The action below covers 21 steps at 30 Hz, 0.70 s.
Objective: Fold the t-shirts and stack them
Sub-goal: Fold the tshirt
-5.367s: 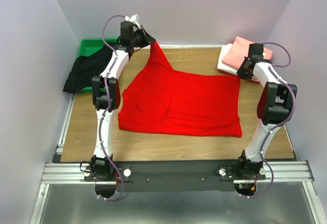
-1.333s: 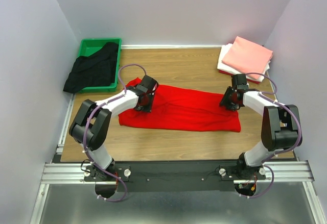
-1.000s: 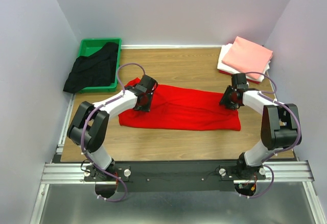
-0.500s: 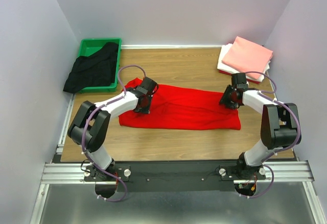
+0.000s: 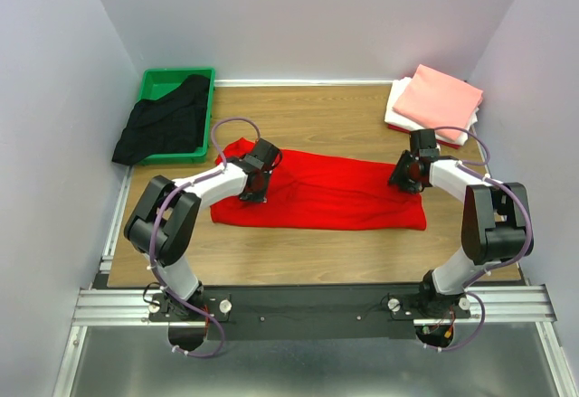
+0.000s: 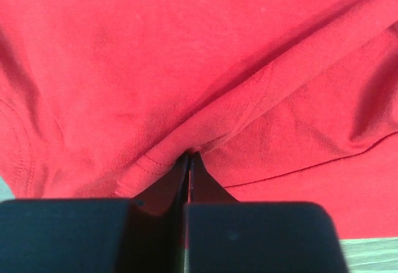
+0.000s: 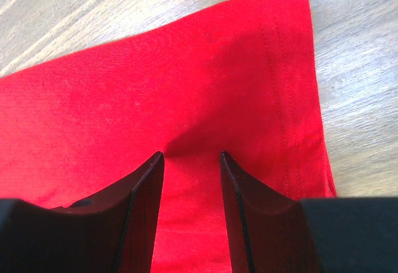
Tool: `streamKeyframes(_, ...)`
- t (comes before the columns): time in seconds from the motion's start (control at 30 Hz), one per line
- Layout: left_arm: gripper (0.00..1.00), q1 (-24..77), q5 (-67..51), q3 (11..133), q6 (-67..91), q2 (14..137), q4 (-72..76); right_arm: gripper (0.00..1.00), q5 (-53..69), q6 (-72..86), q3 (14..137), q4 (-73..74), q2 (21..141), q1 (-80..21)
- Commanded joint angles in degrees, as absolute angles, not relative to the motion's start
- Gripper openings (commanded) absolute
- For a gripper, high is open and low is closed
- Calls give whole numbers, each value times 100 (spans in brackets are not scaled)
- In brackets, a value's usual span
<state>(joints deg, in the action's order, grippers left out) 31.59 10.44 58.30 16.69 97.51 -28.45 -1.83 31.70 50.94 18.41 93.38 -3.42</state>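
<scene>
Jaws shut, left claw (image 6: 188,158) on shirt (image 6: 186,61)

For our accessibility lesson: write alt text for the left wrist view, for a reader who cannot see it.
The left gripper, black fingers shut, pinches a raised fold of the red t-shirt, which fills nearly the whole frame. A sliver of table shows bottom right.

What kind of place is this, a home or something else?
Probably a robot test booth: plain walls enclose a wooden table, the left arm and right arm are bolted to a metal rail, and a black shirt lies partly in a green tray.
</scene>
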Motion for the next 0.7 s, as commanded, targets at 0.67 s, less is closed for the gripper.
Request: streamKeyframes(0.67, 0, 3182, -1634, 5730, 2022, 9123, -2839, 48, -378, 3173, 4948, 2048, 9879, -343)
